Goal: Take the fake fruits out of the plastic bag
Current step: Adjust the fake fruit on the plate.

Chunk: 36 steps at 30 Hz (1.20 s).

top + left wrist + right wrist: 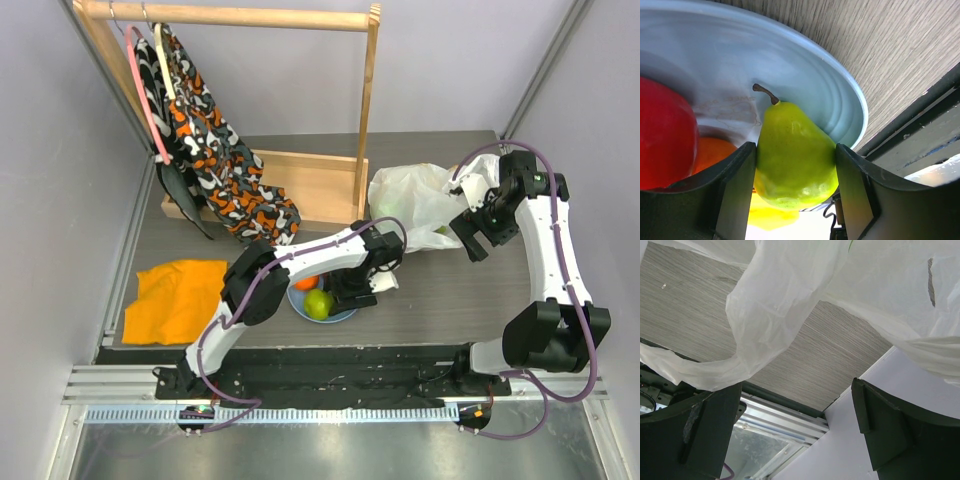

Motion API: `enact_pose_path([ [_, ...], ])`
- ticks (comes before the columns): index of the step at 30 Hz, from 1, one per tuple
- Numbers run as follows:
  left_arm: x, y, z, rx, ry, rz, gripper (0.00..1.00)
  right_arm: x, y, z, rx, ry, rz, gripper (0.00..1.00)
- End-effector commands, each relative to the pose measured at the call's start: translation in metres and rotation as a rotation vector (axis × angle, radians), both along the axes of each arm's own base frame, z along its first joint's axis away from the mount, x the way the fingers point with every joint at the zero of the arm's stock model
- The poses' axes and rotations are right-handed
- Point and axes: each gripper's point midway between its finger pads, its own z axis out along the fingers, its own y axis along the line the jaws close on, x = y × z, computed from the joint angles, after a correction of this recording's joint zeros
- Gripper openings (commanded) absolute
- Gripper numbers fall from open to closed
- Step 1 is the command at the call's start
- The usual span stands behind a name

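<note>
Blue plate [842,92] holds red apple [665,140], orange [714,152]; left gripper [795,167] pinches green pear [792,150]; right gripper [795,432] spread.

pear [795,160]: glossy plastic | bag [785,300]: crinkly thin film (translucent) | table [900,50]: matt woodgrain

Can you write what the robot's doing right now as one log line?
left hand: shut on shiny green plastic pear, over round light-blue plate | right hand: open, by crinkly white plastic bag

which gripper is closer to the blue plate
Left. The left gripper is over the plate, holding the green pear; the right gripper is off to the side by the plastic bag.
</note>
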Motion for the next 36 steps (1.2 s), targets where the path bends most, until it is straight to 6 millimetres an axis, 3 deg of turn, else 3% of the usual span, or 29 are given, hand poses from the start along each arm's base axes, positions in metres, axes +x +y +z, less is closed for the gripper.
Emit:
enact_pose_path([
  [1,-0.009,-0.002,0.019,-0.027,0.035,-0.011,0.12,0.006,0.0,0.009,0.012,-0.031,-0.017,1.0],
  [3,-0.013,-0.008,0.028,-0.065,0.057,-0.007,0.0,0.007,0.0,0.01,0.011,-0.032,-0.019,1.0],
  [10,-0.011,-0.039,0.094,-0.351,0.001,-0.015,0.0,0.01,-0.001,0.01,0.014,-0.032,-0.037,1.0],
  [12,-0.012,-0.039,0.093,-0.409,0.003,-0.007,0.0,0.01,0.0,0.009,0.021,-0.023,-0.048,1.0],
  [13,-0.007,-0.054,0.1,-0.525,-0.002,-0.011,0.0,0.01,0.001,0.01,0.024,-0.022,-0.051,1.0],
  [15,-0.01,-0.047,0.105,-0.628,-0.044,-0.002,0.0,0.012,0.001,0.009,0.029,-0.017,-0.059,1.0],
  [16,0.004,-0.07,0.118,-0.788,-0.118,-0.028,0.0,0.012,0.001,0.009,0.032,-0.012,-0.064,0.99],
  [17,-0.01,-0.056,0.12,-0.875,-0.095,-0.048,0.0,0.012,0.002,0.009,0.033,-0.011,-0.067,1.0],
  [18,0.004,-0.079,0.142,-1.051,-0.194,-0.065,0.0,0.012,0.002,0.007,0.035,0.002,-0.072,1.0],
  [20,0.004,-0.069,0.142,-1.144,-0.281,-0.055,0.0,0.009,0.001,0.005,0.033,0.019,-0.093,1.0],
  [21,0.013,-0.08,0.16,-1.249,-0.352,-0.049,0.0,0.008,0.001,0.002,0.035,0.033,-0.099,1.0],
  [23,0.022,-0.075,0.151,-1.26,-0.414,-0.013,0.0,0.004,0.002,0.001,0.039,0.055,-0.12,1.0],
  [25,0.034,-0.079,0.162,-1.334,-0.494,0.013,0.0,0.0,0.002,-0.001,0.043,0.076,-0.132,1.0],
  [26,0.038,-0.073,0.148,-1.323,-0.526,0.041,0.0,-0.001,0.002,-0.001,0.043,0.086,-0.143,1.0],
  [27,0.044,-0.078,0.165,-1.412,-0.589,0.034,0.0,-0.003,0.001,-0.001,0.036,0.09,-0.15,1.0],
  [28,0.045,-0.078,0.164,-1.439,-0.612,0.032,0.0,-0.004,0.001,-0.002,0.035,0.096,-0.156,1.0],
  [29,0.043,-0.073,0.147,-1.434,-0.621,0.03,0.0,-0.005,0.0,-0.003,0.032,0.103,-0.161,1.0],
  [30,0.049,-0.077,0.155,-1.485,-0.695,0.038,0.0,-0.008,-0.001,-0.005,0.025,0.111,-0.166,1.0],
  [31,0.05,-0.074,0.143,-1.466,-0.727,0.028,0.0,-0.01,-0.001,-0.007,0.02,0.119,-0.168,1.0],
  [33,0.065,-0.071,0.15,-1.495,-0.832,0.09,0.0,-0.014,-0.002,-0.01,0.012,0.135,-0.17,1.0],
  [34,0.068,-0.069,0.138,-1.478,-0.839,0.104,0.0,-0.018,-0.004,-0.013,0.0,0.153,-0.173,1.0],
  [36,0.074,-0.065,0.142,-1.498,-0.9,0.125,0.0,-0.022,-0.005,-0.019,-0.009,0.178,-0.175,1.0],
])
